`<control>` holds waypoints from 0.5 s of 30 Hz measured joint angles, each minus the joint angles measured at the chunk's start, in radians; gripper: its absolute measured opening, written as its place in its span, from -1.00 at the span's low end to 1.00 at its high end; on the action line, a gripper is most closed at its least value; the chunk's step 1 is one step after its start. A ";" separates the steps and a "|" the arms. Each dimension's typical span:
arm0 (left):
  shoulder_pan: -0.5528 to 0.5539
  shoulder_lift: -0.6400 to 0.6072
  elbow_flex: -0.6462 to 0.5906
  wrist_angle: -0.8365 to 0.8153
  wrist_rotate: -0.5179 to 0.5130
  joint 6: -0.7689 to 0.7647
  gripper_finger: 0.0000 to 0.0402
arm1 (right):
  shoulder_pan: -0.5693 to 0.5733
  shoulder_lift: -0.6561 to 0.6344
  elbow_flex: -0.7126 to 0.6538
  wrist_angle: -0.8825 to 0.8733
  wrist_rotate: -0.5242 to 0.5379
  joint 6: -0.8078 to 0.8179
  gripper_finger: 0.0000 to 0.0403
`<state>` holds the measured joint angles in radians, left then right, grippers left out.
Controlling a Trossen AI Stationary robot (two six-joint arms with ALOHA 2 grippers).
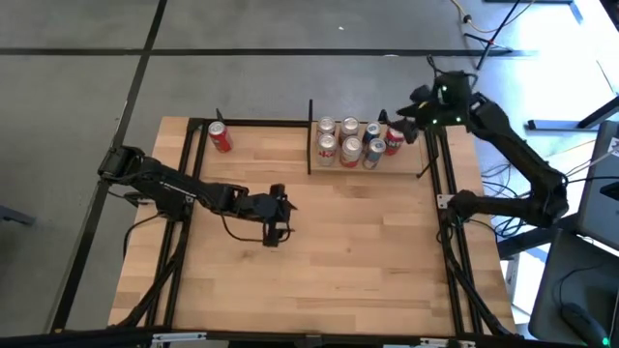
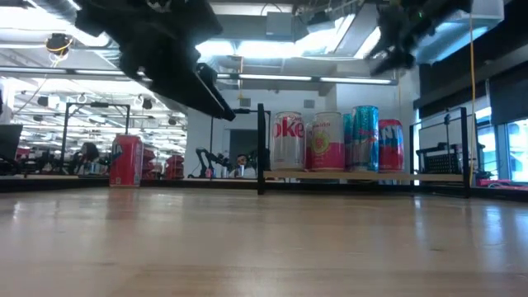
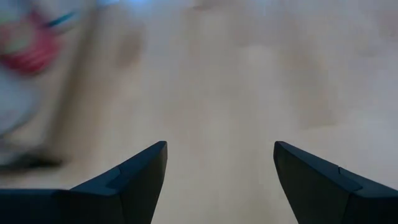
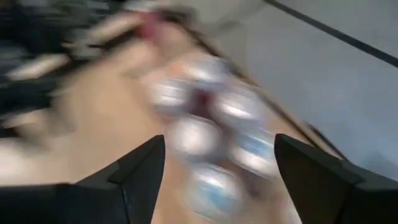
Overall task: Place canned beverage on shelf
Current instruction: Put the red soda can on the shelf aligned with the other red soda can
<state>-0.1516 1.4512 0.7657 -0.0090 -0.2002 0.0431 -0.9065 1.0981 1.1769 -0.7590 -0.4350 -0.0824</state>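
Observation:
The shelf (image 1: 334, 168) stands at the table's far edge, right of the middle: a small light-wood board (image 2: 429, 176) between black uprights. Several cans stand on it, among them a silver one (image 2: 288, 140), a pink one (image 2: 327, 142), a blue one (image 2: 365, 138) and a red one (image 2: 391, 144). Another red can (image 1: 220, 137) stands alone on the tabletop at the far left. My right gripper (image 1: 399, 129) hangs open above the shelf's right end, with nothing between its fingers (image 4: 221, 149). My left gripper (image 1: 275, 232) is open over the table's middle, above bare wood (image 3: 221, 152).
Black frame rails (image 1: 190, 184) run along the table's left and right sides. The wooden tabletop (image 1: 338, 261) lies bare between the left gripper and the near edge. Cables and equipment (image 1: 580, 242) lie on the floor to the right of the table.

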 joint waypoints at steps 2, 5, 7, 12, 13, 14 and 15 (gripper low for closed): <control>-0.004 -0.016 0.029 -0.099 -0.127 -0.036 0.44 | 0.073 -0.018 -0.033 0.089 -0.080 0.021 0.41; -0.006 -0.056 0.100 -0.272 -0.315 -0.100 0.44 | 0.208 -0.023 -0.081 0.216 -0.093 0.026 0.41; 0.005 -0.086 0.154 -0.428 -0.423 -0.166 0.44 | 0.299 -0.024 -0.125 0.300 -0.051 0.026 0.41; 0.102 -0.160 0.266 -0.799 -0.575 -0.372 0.44 | 0.502 -0.014 -0.272 0.496 0.093 0.033 0.41; 0.133 -0.173 0.274 -0.844 -0.573 -0.402 0.44 | 0.537 -0.014 -0.305 0.526 0.122 0.033 0.41; 0.171 -0.186 0.277 -0.888 -0.567 -0.424 0.44 | 0.572 -0.014 -0.336 0.564 0.150 0.036 0.41; 0.210 -0.199 0.277 -0.920 -0.563 -0.435 0.44 | 0.605 -0.014 -0.364 0.600 0.180 0.047 0.41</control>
<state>0.0584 1.2522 1.0428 -0.9289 -0.7632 -0.3919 -0.3014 1.0843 0.8124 -0.1590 -0.2555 -0.0353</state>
